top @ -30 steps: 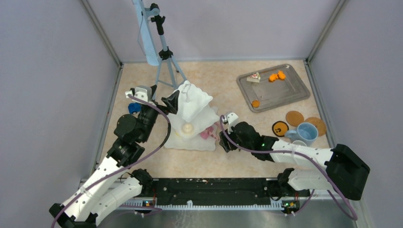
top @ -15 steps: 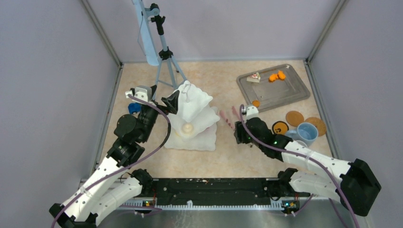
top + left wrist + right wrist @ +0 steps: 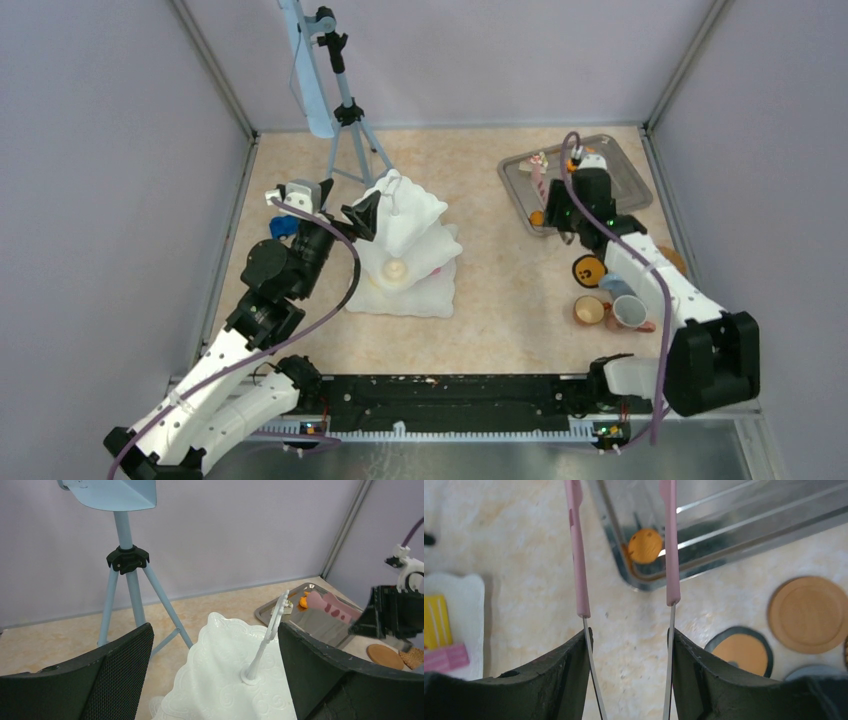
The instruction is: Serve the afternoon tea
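Lavender walls (image 3: 100, 150), beige marbled tabletop (image 3: 490, 310)

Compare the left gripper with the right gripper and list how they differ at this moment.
The left gripper stands wide open and clamps nothing, while the right gripper holds a pair of pink tongs between its fingers. The left gripper hangs over the white scalloped tiered stand. The right gripper is at the silver metal tray, with the tongs' arms framing a round orange pastry. Both have two black fingers.
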Available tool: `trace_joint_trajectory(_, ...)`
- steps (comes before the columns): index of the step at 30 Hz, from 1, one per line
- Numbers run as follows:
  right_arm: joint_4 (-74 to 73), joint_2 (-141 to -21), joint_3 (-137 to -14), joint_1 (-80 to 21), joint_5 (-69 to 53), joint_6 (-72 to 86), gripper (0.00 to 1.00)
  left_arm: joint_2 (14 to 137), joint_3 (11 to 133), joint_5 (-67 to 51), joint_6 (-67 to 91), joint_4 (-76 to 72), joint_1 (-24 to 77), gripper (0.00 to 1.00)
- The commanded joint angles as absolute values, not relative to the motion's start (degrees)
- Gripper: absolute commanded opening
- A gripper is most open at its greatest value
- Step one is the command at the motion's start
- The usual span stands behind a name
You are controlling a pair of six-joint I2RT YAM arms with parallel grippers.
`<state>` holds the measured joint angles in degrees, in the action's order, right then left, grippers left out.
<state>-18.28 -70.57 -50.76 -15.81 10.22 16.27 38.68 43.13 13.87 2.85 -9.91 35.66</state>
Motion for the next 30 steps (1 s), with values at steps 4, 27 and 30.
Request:
trace_joint_trajectory(4,-24.49,-87.65,-70.20,-5.56,0.40,11.09,0.56,39.03,43.83,11.80,4.19,-12.00,35.45,0.99)
trace_joint_trajectory(27,-19.55,-102.75,-80.41,-1.90,-8.67,4.29,0.59,39.93,44.02,10.66,4.40,-11.95,35.40,0.99)
trace_joint_trajectory(30,-18.61,-103.58,-80.64,-1.85,-8.47,3.90,0.59,40.03,43.97,10.70,4.34,-11.95,35.49,0.99)
